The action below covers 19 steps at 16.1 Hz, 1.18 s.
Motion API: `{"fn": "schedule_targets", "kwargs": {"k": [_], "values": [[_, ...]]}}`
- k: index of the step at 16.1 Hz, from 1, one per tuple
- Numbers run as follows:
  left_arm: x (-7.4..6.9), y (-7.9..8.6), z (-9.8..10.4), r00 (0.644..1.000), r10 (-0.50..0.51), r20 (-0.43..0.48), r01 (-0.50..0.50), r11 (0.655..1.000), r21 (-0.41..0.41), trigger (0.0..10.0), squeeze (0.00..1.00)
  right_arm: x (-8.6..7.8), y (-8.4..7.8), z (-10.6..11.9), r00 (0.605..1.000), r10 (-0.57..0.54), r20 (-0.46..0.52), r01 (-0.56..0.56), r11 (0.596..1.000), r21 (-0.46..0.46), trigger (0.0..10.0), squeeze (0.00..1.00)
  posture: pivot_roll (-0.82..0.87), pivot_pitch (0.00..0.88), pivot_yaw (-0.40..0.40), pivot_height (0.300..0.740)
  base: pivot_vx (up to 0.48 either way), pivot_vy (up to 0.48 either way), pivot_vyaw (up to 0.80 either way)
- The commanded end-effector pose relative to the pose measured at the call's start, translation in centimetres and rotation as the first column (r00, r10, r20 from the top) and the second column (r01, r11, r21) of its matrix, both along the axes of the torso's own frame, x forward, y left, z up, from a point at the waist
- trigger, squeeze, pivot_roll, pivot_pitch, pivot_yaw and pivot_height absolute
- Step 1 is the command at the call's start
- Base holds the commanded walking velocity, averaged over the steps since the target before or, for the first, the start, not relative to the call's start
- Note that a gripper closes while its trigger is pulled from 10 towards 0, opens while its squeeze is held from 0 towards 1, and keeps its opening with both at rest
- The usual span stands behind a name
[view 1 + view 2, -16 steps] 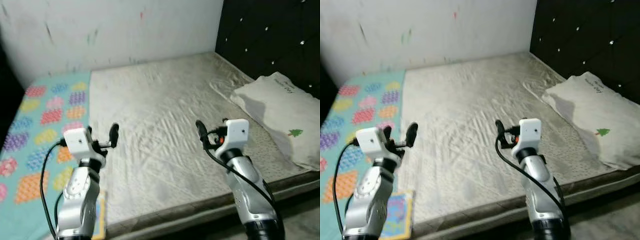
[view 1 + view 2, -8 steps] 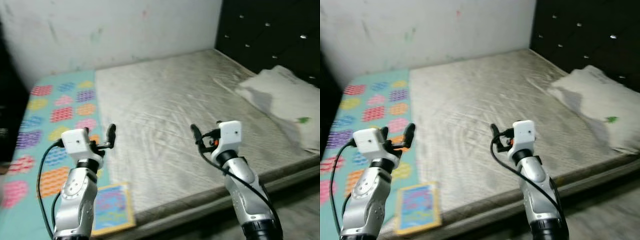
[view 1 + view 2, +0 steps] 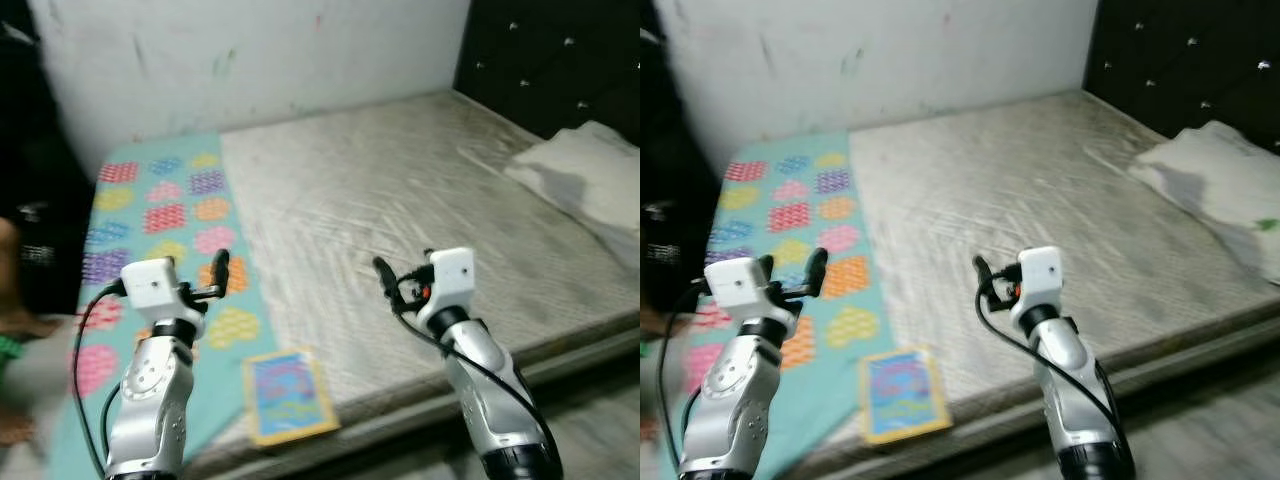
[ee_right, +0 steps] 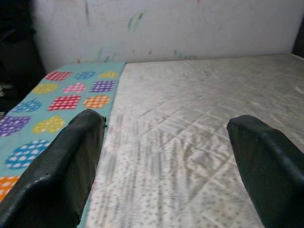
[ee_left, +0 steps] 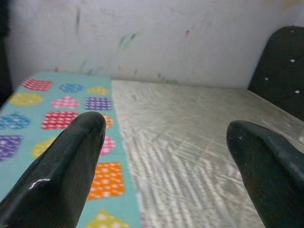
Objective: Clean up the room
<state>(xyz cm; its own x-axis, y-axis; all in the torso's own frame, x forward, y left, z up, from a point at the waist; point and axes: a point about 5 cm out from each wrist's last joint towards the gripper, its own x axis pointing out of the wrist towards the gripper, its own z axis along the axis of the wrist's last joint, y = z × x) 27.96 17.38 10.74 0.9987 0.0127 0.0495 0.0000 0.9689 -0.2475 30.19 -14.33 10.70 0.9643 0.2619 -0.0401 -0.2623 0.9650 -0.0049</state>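
The book (image 3: 289, 394) lies flat near the front edge of the bed (image 3: 420, 200), below and between my two grippers, half on the patterned sheet (image 3: 160, 215) and half on the bare mattress. I judge it the item to clear, and the current step to be the approach: nothing is held yet.

My left gripper (image 3: 205, 277) hovers above the patterned sheet, beyond and to the left of the book, fingers spread apart and empty. My right gripper (image 3: 392, 284) hovers over the mattress, to the right of the book, fingers likewise apart and empty.

Next move, in my judgement: lower one gripper toward the book and get a finger under an edge, since it lies flat and offers little to grip.

A pillow (image 3: 590, 185) rests well to the right of the right gripper, against the dark headboard (image 3: 550, 55). At the far left, part of a person (image 3: 15, 330) is near the bed; I must keep the left arm clear of that side. Nothing stands between the grippers and the book.
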Motion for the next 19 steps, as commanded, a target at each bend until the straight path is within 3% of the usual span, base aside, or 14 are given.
{"fn": "schedule_targets", "kwargs": {"k": [1, 5, 8, 15, 17, 19], "values": [[0.1, -0.7, -0.1, 1.0, -0.018, -0.006, 0.018, 1.0, -0.005, 10.0, 0.0, 0.0, -0.7, 0.1, 1.0, -0.016, -0.005, 0.016, 1.0, -0.013, 10.0, 0.0, -0.21, 0.0, 0.095, 0.74, 0.0, 0.48, 0.0], [0.0, -0.5, -0.1, 1.0, 0.017, 0.002, -0.017, 1.0, 0.013, 10.0, 0.0, -0.3, -0.3, 0.1, 1.0, 0.016, 0.01, -0.016, 0.999, -0.032, 10.0, 0.0, -0.21, 0.0, 0.096, 0.74, 0.0, 0.24, 0.0], [0.1, -0.8, 0.0, 1.0, 0.003, 0.01, -0.003, 1.0, 0.019, 10.0, 0.0, -0.4, -0.1, 0.4, 0.999, 0.036, 0.039, -0.034, 0.998, -0.054, 10.0, 0.0, -0.21, 0.0, 0.096, 0.74, 0.0, 0.0, 0.75], [0.1, -0.9, -0.1, 1.0, -0.01, 0.004, 0.01, 1.0, 0.01, 10.0, 0.0, -0.3, -0.9, -0.1, 0.999, -0.036, -0.001, 0.036, 0.999, -0.04, 10.0, 0.0, -0.22, 0.0, 0.102, 0.74, 0.0, 0.0, 0.18], [0.1, -1.0, -0.1, 1.0, -0.016, 0.002, 0.016, 1.0, 0.01, 10.0, 0.0, -0.4, -0.7, 0.0, 0.999, -0.038, 0.035, 0.042, 0.994, -0.105, 10.0, 0.0, -0.22, 0.0, 0.103, 0.74, 0.0, 0.0, 0.0], [0.0, -1.2, -0.1, 1.0, -0.025, 0.001, 0.025, 1.0, 0.007, 10.0, 0.0, -0.3, -1.4, 0.2, 0.993, -0.088, 0.074, 0.096, 0.989, -0.111, 10.0, 0.0, -0.21, 0.0, 0.105, 0.74, 0.0, 0.0, 0.0]]}}
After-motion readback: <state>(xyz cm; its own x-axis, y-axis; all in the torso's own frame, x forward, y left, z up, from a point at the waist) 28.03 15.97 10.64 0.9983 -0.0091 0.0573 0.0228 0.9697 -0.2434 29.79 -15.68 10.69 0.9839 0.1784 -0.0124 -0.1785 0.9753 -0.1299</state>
